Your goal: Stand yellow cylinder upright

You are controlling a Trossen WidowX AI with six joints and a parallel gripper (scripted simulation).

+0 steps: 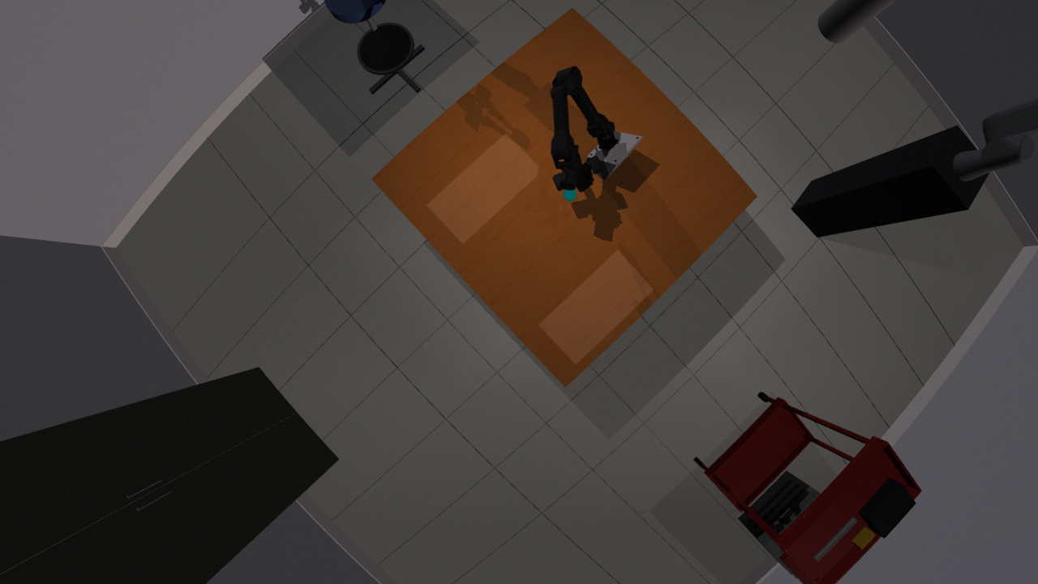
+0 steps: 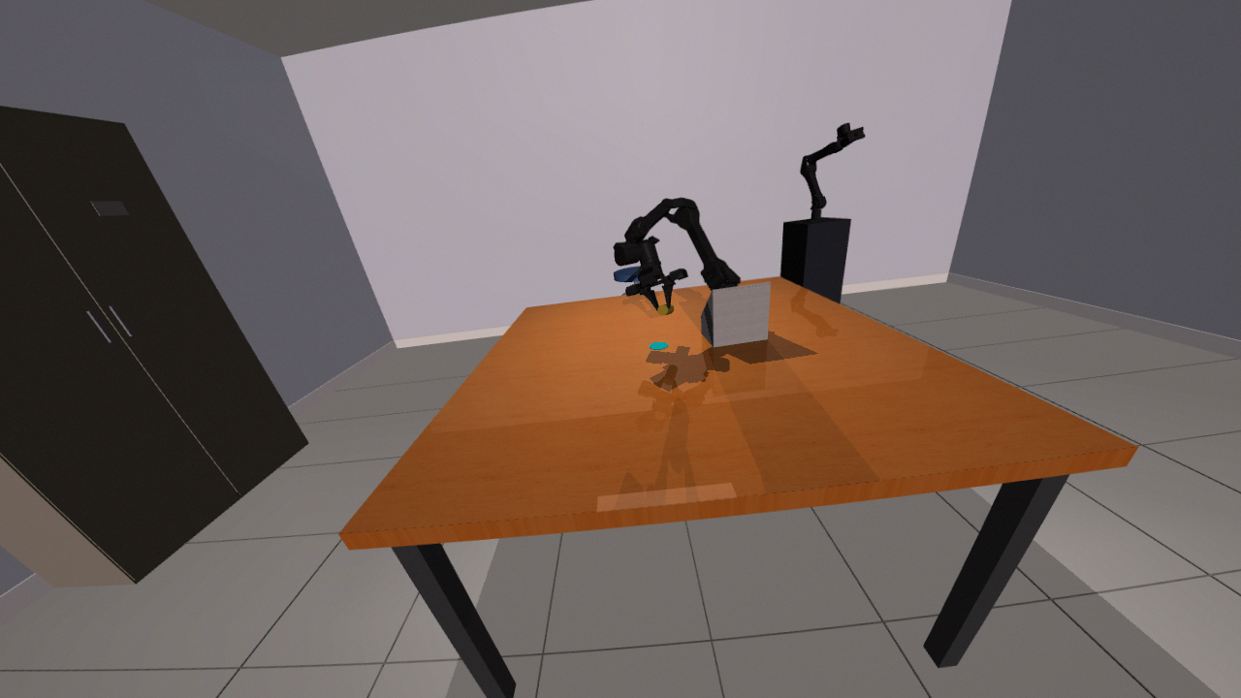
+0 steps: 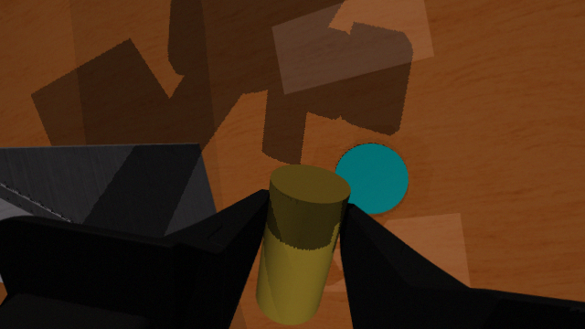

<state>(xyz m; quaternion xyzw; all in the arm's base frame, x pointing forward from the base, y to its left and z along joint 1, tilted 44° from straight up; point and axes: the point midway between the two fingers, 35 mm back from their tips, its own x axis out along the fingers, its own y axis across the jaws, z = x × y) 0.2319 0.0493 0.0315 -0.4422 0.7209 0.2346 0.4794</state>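
The yellow tall cylinder (image 2: 664,309) (image 3: 297,270) is held in the air between the fingers, near one of its ends. In the wrist view one round end faces up the frame and the body runs down toward the bottom edge. My gripper (image 2: 662,307) (image 3: 305,206) is shut on it. The cyan circle (image 1: 569,195) (image 2: 658,345) (image 3: 372,178) lies flat on the table, up and right of the cylinder's end in the wrist view. In the top view the arm hides the cylinder and covers part of the circle's edge.
The wooden table (image 1: 508,276) (image 2: 537,451) bears the arm's grey metal base block (image 1: 625,148) (image 2: 742,314) (image 3: 151,183), which stands to the left in the wrist view. Shadows of the arm and pale light patches lie on the table top. A second arm on a black pedestal (image 2: 815,260) stands beyond the table.
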